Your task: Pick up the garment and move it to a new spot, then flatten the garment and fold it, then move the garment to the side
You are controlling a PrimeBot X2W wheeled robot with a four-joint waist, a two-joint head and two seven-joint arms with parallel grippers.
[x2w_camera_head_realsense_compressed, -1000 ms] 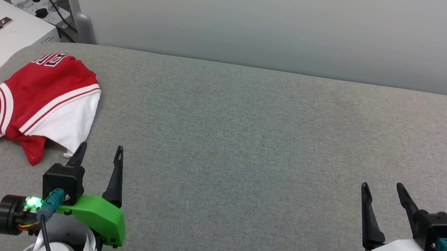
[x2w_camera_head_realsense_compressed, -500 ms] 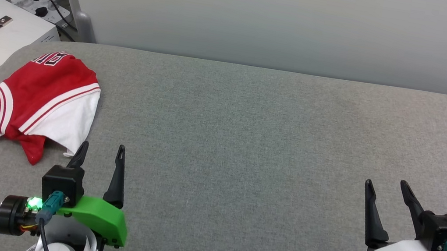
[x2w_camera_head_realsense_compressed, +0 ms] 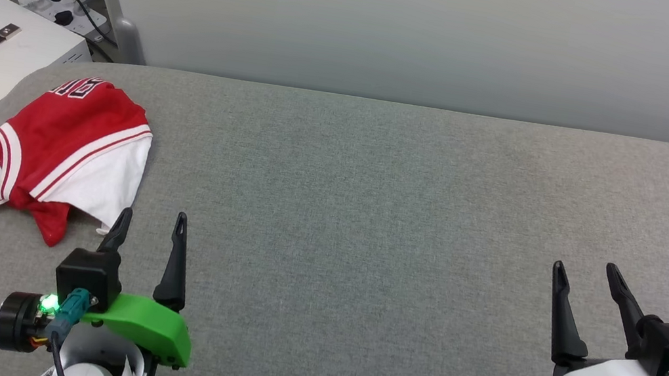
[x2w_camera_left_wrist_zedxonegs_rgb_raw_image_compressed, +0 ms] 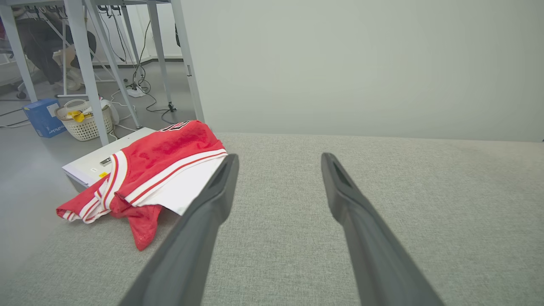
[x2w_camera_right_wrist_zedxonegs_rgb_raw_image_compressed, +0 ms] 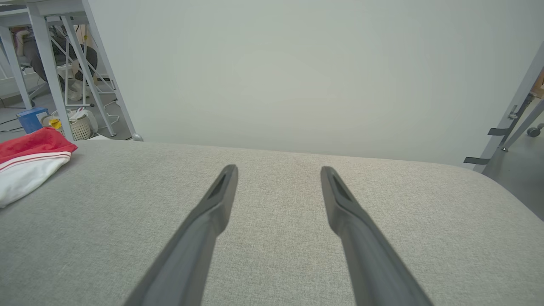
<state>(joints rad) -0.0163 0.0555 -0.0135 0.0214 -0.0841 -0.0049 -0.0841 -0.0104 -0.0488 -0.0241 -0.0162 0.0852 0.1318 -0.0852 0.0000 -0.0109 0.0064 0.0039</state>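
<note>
Hovering agape: left gripper (x2w_camera_head_realsense_compressed: 154, 214), right gripper (x2w_camera_head_realsense_compressed: 584, 265).

Bench (x2w_camera_head_realsense_compressed: 371, 207): grey woven fabric top, rounded corners. Garment (x2w_camera_head_realsense_compressed: 65, 148) lies crumpled on the far-left corner, reaching the left edge.

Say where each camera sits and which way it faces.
Head view: high, looking down at the grey fabric table; left gripper and right gripper, jaws open.
Left wrist view: low over the table, along its jaws towards the crumpled red and white jersey.
Right wrist view: low, along its jaws towards the pale wall.
Shared: all show the jersey at the table's left.
</note>
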